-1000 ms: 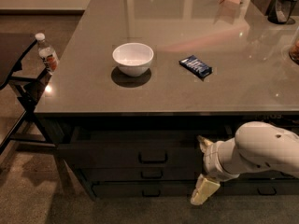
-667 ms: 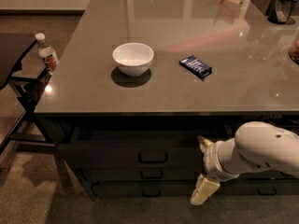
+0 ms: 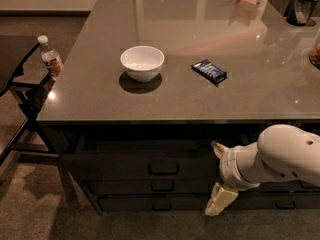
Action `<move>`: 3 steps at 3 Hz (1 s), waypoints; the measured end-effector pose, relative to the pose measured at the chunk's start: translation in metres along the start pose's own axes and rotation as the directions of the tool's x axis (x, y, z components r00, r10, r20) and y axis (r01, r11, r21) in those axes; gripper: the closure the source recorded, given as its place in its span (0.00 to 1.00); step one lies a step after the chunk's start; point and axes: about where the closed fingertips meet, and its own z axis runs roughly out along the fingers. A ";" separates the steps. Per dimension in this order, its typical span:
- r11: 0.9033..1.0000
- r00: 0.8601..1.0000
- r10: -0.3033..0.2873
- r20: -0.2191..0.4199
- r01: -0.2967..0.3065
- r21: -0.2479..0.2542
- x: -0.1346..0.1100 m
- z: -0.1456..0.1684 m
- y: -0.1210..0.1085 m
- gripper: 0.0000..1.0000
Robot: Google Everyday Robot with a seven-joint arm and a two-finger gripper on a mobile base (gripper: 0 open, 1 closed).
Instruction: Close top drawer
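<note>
The top drawer (image 3: 115,166) sits under the grey countertop, its dark front panel standing out a little from the cabinet. Its U-shaped metal pull (image 3: 162,168) is at the panel's centre. My gripper (image 3: 219,175) is at the right end of that drawer front, right of the pull and level with it. Its cream fingers are spread apart, one tip up (image 3: 218,148) and one down (image 3: 220,200), and hold nothing. The white arm (image 3: 280,156) comes in from the right and hides the drawer's right edge.
Lower drawer fronts with smaller pulls (image 3: 162,186) lie beneath. On the countertop (image 3: 210,99) stand a white bowl (image 3: 142,62) and a dark blue packet (image 3: 209,71). A water bottle (image 3: 50,59) stands on a black chair (image 3: 20,89) at the left.
</note>
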 end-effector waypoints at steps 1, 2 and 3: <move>0.999 1.000 0.019 -0.022 -0.020 -0.035 0.013 0.001 0.031 0.16; 0.999 0.999 0.024 -0.030 -0.025 -0.045 0.018 0.002 0.039 0.41; 0.999 0.999 0.024 -0.030 -0.025 -0.045 0.018 0.002 0.039 0.64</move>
